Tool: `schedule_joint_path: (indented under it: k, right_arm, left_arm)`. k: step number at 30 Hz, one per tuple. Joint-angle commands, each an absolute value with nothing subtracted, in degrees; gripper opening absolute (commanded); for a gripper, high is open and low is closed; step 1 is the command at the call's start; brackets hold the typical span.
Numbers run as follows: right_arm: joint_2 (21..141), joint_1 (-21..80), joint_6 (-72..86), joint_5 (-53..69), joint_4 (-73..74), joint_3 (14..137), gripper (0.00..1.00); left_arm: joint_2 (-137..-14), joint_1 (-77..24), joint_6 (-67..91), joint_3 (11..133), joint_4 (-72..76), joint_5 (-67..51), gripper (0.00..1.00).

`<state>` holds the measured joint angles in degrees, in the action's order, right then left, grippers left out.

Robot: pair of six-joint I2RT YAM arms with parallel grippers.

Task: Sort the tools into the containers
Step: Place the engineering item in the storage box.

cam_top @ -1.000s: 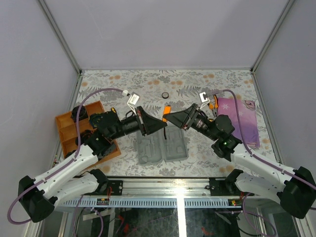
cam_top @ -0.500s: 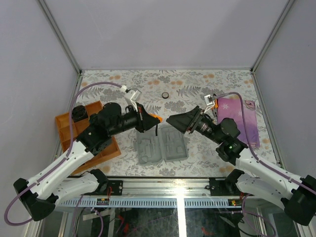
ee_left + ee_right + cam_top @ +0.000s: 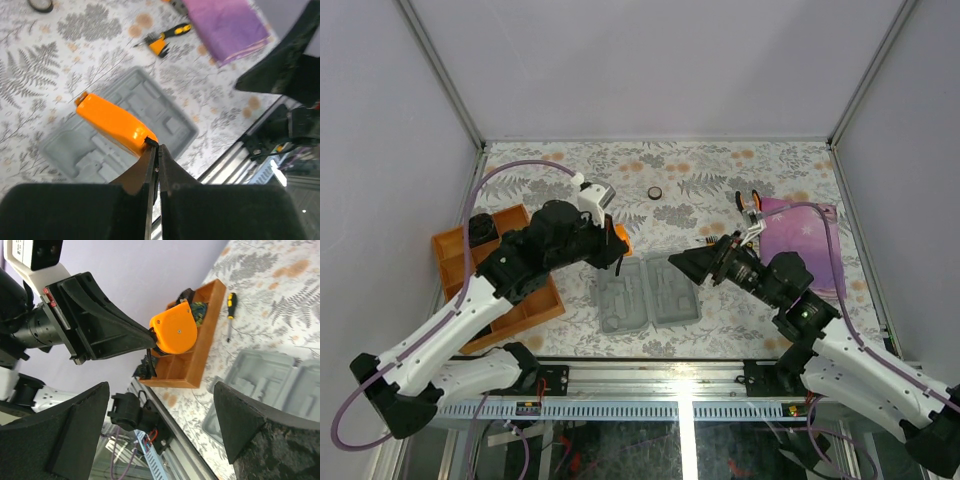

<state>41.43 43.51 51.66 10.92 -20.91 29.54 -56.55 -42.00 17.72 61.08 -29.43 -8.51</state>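
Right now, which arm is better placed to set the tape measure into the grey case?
Left. The left gripper pinches the orange tape measure near the open case; the right gripper is open, empty.

Tape ring [image 3: 40, 4] & purple cloth [image 3: 225, 22] cut off at top edge, L wrist view; tray [image 3: 445, 270] contents unclear.

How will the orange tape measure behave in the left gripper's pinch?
The orange tape measure looks a rigid, glossy shell, so probably stiff but slippery. The left gripper pinches only its strap, so it may swivel or slip. Its rounded side could let it rock in the grey case.
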Motion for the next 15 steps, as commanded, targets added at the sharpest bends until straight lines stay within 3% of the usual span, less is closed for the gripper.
schedule_joint_path:
  k: [1, 9, 15]
  right_arm:
    - [37.2, 43.8, 48.6, 5.3, -14.7, 28.6, 0.91]
    - [32.8, 43.8, 46.0, 1.8, -7.1, 28.4, 0.91]
    - [30.1, 43.8, 45.8, -0.7, -4.0, 27.4, 0.9]
  left_arm:
    - [-59.9, -42.1, 12.0, 63.0, -35.1, -4.4, 0.0]
    - [-68.1, -42.9, 6.5, 64.4, -41.6, 2.3, 0.0]
    - [-75.6, -46.7, 4.0, 66.2, -45.2, 14.7, 0.0]
